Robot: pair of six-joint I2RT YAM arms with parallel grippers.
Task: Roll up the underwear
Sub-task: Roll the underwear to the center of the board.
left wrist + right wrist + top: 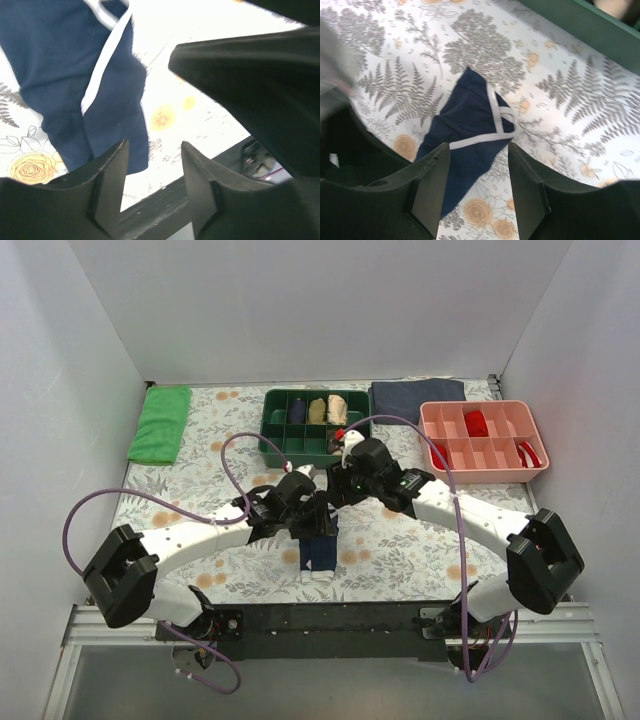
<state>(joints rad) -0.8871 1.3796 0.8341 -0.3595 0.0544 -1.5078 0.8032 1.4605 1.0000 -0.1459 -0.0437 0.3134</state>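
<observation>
The underwear (pixel 319 550) is a small navy pair of briefs with white piping. It lies folded into a narrow strip on the floral tablecloth, near the front middle. My left gripper (pixel 303 515) hovers over its far left part, and my right gripper (pixel 337 488) is just above its far end. In the left wrist view the jaws (pixel 153 145) are open and empty, with the underwear (pixel 65 75) at the upper left. In the right wrist view the jaws (pixel 478 146) are open and empty, above the underwear (pixel 470 125).
A green compartment tray (pixel 275 445) with rolled garments stands at the back centre; it also shows in the right wrist view (pixel 580 20). A pink tray (pixel 485 468) with red items is at the back right. A green cloth (pixel 160 425) lies back left. A dark folded cloth (pixel 415 398) lies at the back.
</observation>
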